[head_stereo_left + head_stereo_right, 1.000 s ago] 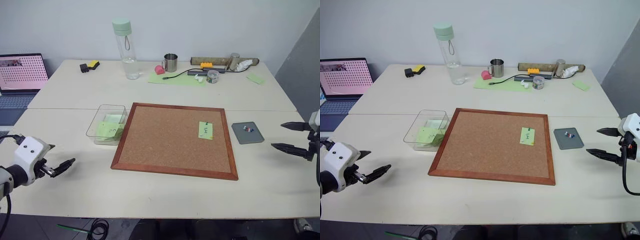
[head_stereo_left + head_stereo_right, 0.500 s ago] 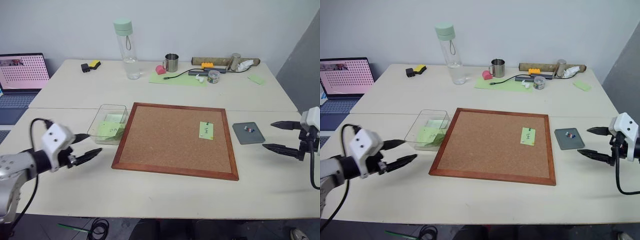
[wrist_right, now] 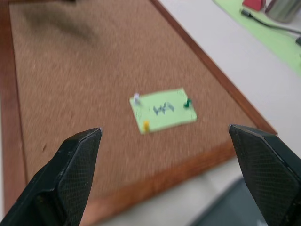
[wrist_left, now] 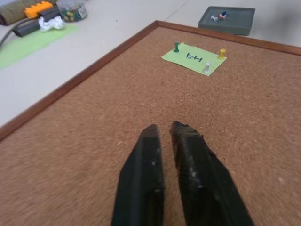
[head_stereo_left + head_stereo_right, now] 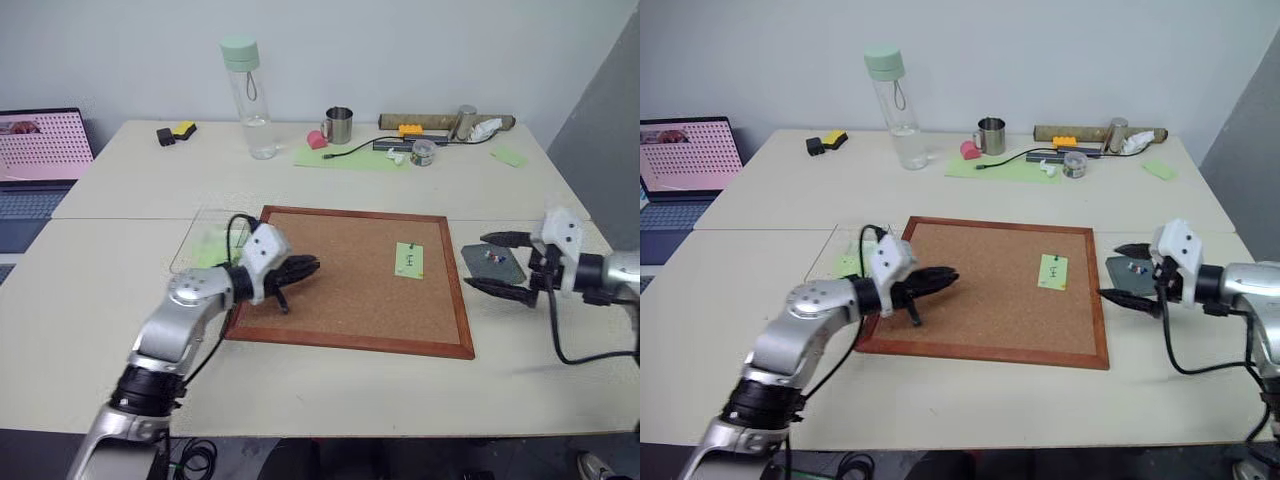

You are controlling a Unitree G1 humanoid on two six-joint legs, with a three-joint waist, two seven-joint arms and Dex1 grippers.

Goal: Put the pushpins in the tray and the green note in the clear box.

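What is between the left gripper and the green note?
Only bare corkboard, as the left wrist view shows: the shut left gripper points across it toward the green note, nothing in between.

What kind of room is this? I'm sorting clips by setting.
Probably an office or lab workspace: pale tables against a plain wall, a laptop, a corkboard with a pinned note, a water bottle and a mug.

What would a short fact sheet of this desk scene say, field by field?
Note: green note on the corkboard, held by three pins: green, yellow, white
Tray: grey tray beside the board, a few pins already in it
Clear box: off the board's other side, partly behind the left arm
Left gripper: over the board, fingers shut, empty
Right gripper: by the tray, fingers open
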